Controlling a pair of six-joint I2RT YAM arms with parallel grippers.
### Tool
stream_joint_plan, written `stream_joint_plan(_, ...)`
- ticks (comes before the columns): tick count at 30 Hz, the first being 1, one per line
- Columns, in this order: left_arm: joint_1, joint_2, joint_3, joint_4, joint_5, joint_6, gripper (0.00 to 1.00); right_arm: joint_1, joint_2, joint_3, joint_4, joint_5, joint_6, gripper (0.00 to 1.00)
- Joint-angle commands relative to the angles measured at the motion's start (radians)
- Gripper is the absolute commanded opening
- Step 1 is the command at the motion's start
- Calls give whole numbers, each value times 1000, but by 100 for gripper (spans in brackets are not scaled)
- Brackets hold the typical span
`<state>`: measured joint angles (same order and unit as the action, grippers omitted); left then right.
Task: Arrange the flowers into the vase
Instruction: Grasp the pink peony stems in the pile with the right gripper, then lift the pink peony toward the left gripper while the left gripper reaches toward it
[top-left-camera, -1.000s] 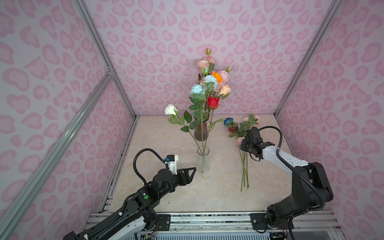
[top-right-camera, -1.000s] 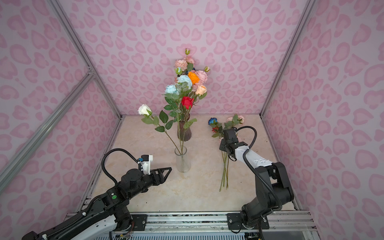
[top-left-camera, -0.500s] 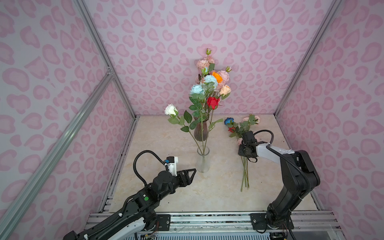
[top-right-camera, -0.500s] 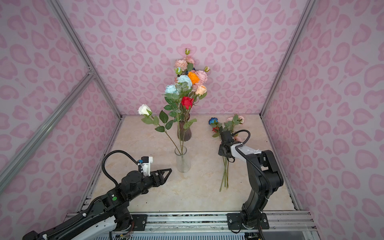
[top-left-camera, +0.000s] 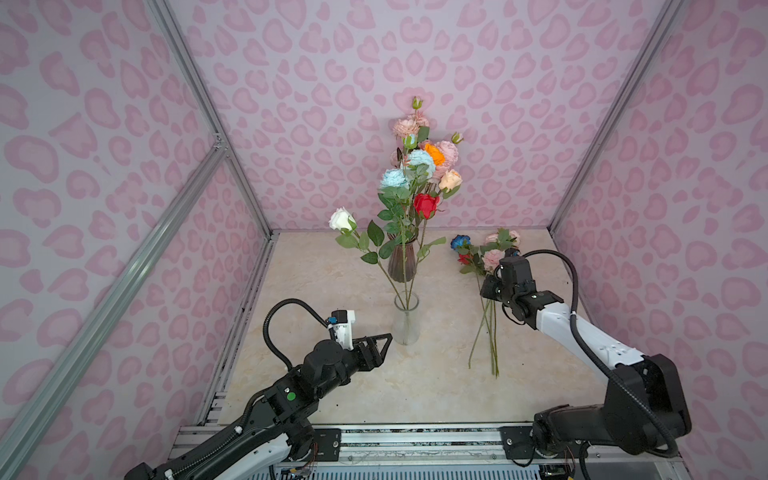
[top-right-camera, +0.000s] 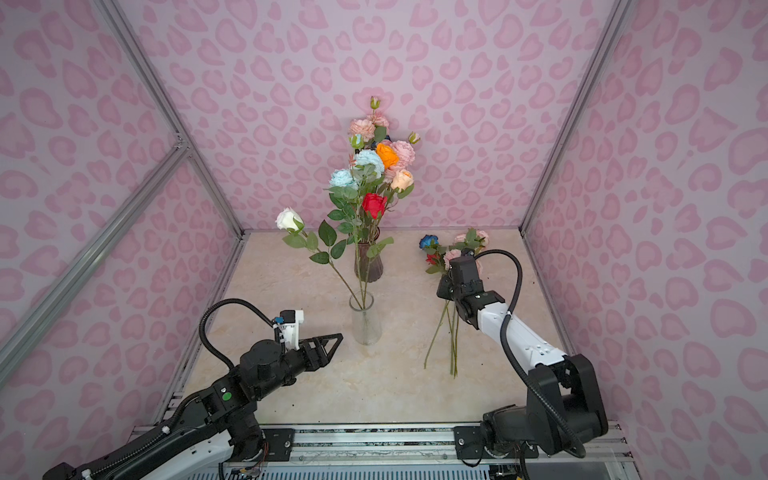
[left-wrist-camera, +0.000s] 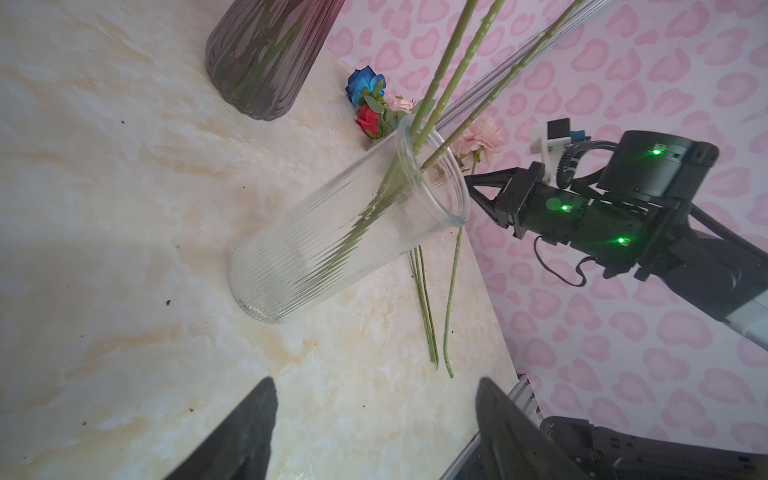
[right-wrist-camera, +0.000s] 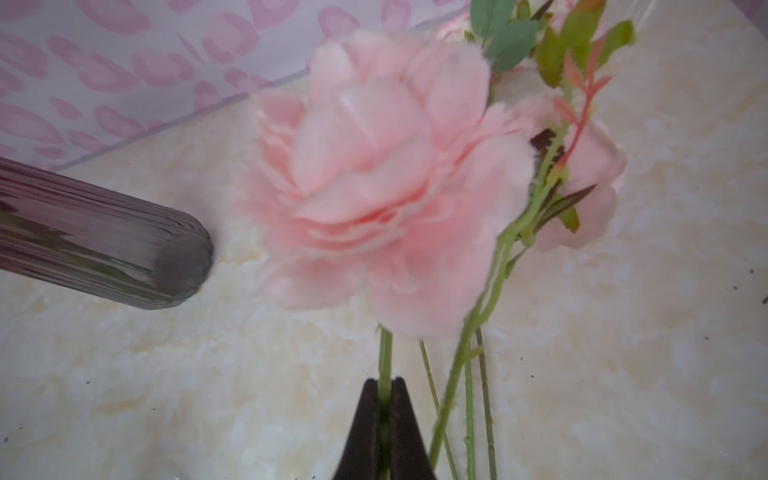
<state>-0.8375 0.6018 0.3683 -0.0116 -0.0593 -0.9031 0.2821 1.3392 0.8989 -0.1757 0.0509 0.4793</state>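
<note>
Right wrist view: right gripper (right-wrist-camera: 384, 399) has just clamped the stem (right-wrist-camera: 385, 357) of the pink bloom (right-wrist-camera: 374, 178), already being raised above the loose flowers (top-left-camera: 465, 253). Grasp made; lift has begun. Clear vase (top-left-camera: 405, 326) stands apart, left gripper (left-wrist-camera: 375, 384) open near it.

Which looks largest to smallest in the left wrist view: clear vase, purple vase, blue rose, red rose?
1. clear vase, nearest the camera
2. purple vase, partly cropped by the frame
3. blue rose and red rose look about alike; not ranked
</note>
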Motion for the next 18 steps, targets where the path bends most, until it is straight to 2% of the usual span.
stream_joint_plan(1, 2, -2, 20, 6, -2, 24, 77, 20, -80, -23, 83, -4, 0, 1)
stream_joint_plan(6, 2, 2, 58, 11, 59, 86, 76, 81, -225, -31, 103, 43, -13, 0)
stream_joint_plan(10, -15, 23, 127, 10, 147, 170, 72, 171, -337, -19, 104, 102, -46, 0)
stream_joint_plan(18, -99, 196, 350, -2, 207, 355, 66, 460, -526, -14, 214, 278, -184, 0)
